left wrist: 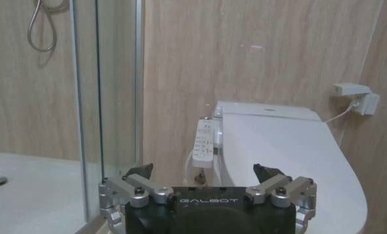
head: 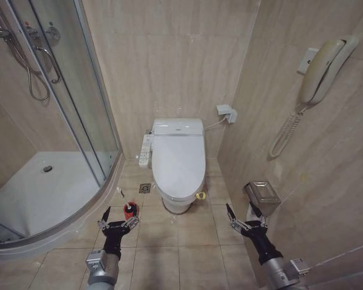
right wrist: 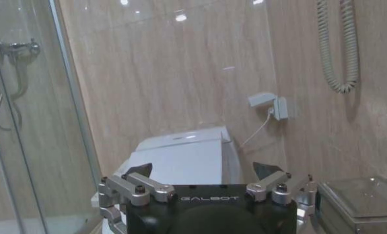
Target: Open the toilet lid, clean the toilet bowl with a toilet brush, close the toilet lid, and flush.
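one toilet stands at the centre of the head view against the beige tiled back wall, its smooth glossy white plastic toilet lid [head: 178,160] lying flat and shut, so the bowl beneath is hidden. one white bidet control strip [head: 145,151] runs along the lid's left edge in that frame. one small toilet brush in a red round holder [head: 129,211] stands on the floor tiles, lower left of centre, just left of the toilet's base. a small yellow tab sticks out from the toilet's rim at its front right.

two grippers show at the bottom of the head view. the left gripper [head: 117,220], black with silver knuckles, sits lower left of centre with its jaws released and spread wide; the red holder appears just above and between its fingertips in the frame, though whether they touch cannot be told. the right gripper [head: 246,218] is lower right of centre, jaws likewise spread and grasping nothing, well to the right of the lid.

in the left wrist view the lid [left wrist: 291,161] fills the right half, beyond the open fingers [left wrist: 139,171]. in the right wrist view the lid [right wrist: 180,156] sits at centre, above the spread fingers [right wrist: 266,170].

one glass shower enclosure [head: 78,103] occupies the upper left, one cream wall telephone [head: 322,69] the upper right, and one metal paper holder [head: 262,194] the right wall.
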Robot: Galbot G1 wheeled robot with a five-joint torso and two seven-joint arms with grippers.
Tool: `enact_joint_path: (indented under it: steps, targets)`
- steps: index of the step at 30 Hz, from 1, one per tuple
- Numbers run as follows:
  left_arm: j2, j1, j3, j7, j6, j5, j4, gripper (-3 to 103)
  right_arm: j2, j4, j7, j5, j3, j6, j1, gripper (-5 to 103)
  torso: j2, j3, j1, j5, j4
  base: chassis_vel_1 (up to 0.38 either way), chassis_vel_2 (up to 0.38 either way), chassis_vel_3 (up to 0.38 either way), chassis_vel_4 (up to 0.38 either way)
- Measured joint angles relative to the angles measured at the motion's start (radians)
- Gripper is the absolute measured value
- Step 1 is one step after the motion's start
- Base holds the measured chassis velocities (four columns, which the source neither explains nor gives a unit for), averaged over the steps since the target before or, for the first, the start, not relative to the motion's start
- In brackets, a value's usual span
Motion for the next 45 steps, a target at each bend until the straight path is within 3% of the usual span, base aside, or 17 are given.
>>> enact_joint_path:
  steps: [45]
  targets:
    - [0.000,0.000,0.000,0.000,0.000,0.000,0.000,100,0.005,-0.016,-0.060,0.070,0.003,0.020,0.029,100,0.000,0.000,0.000,0.0001,0.0000,-0.011,0.010,0.011,-0.013]
